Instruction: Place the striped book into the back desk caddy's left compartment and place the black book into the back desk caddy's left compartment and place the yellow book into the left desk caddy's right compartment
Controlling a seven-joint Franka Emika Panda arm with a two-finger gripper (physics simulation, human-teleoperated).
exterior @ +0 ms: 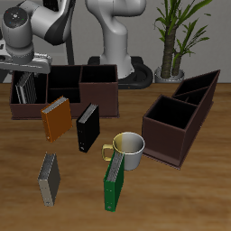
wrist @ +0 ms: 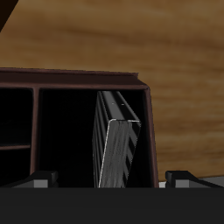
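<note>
**Striped book lodged in back caddy; gripper above it**

Nearest the exterior camera stands an upright green book (exterior: 114, 183). In the back dark-brown desk caddy (exterior: 97, 83), the grey striped book (wrist: 120, 149) leans in its end compartment, under the two-finger gripper (exterior: 24, 69), whose fingers are spread clear of it. Risk: lifting off-line could catch and tip it. The black book (exterior: 87, 129) and yellow-orange book (exterior: 56, 118) remain on the table; the right dark-brown desk caddy (exterior: 180, 126) appears empty.

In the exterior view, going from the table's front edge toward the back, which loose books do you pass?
Green book → grey book → black book → orange book.
</note>
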